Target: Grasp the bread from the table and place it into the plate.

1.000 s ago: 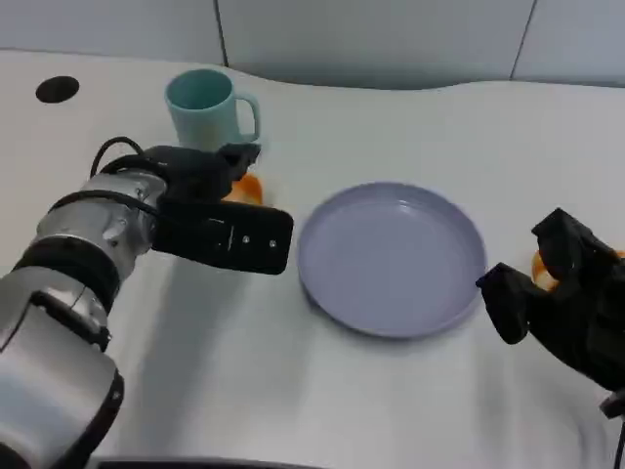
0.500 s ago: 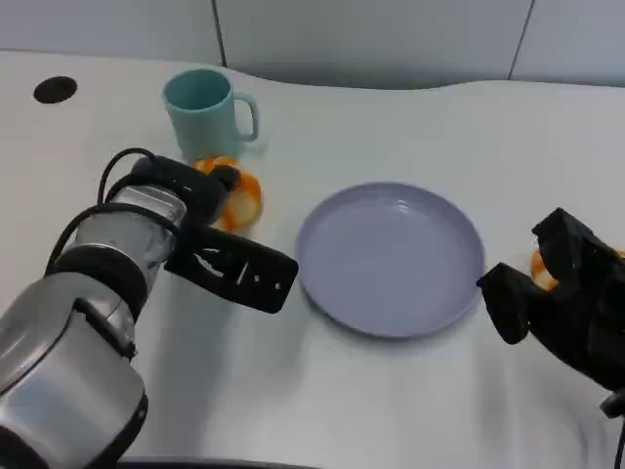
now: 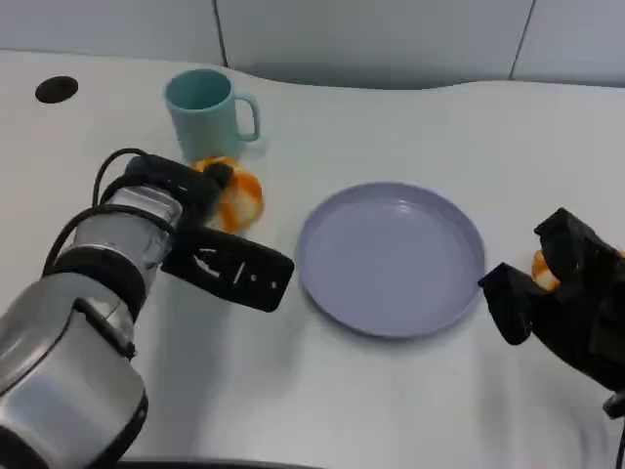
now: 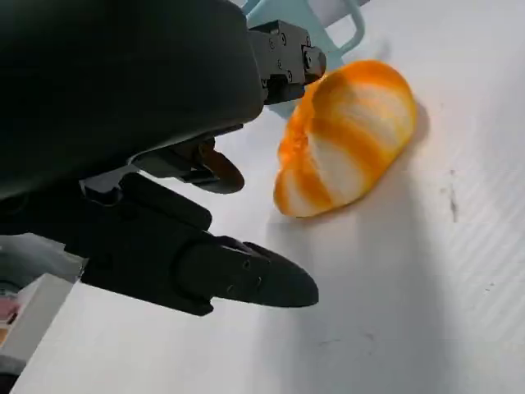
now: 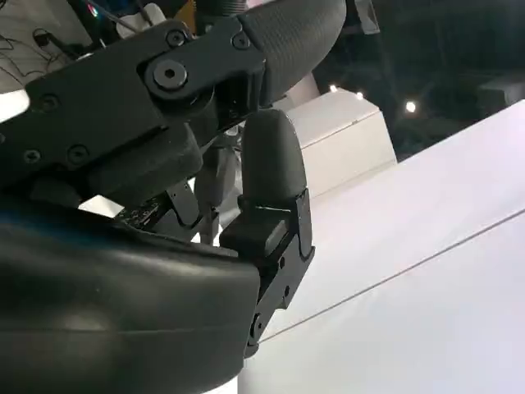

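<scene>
An orange-and-white bread roll (image 3: 237, 196) lies on the white table just in front of the teal mug (image 3: 203, 106). In the left wrist view the bread (image 4: 349, 139) lies loose on the table beyond the fingers (image 4: 246, 281), which stretch out beside it with nothing between them. My left hand (image 3: 228, 266) hovers just in front and slightly left of the bread. The round lavender plate (image 3: 391, 259) sits bare at the table's middle. My right hand (image 3: 562, 298) stays near the plate's right rim, holding nothing; the right wrist view shows its fingers (image 5: 271, 164) with nothing in them.
The mug (image 4: 340, 25) stands right behind the bread. A small orange thing (image 3: 540, 268) peeks out behind my right hand. A black round hole (image 3: 56, 89) marks the table's far left. Open white tabletop lies in front of the plate.
My left hand, which covered the bread a second ago, has drawn back toward me and lowered, so the bread now lies uncovered. The right hand and the plate have stayed put.
</scene>
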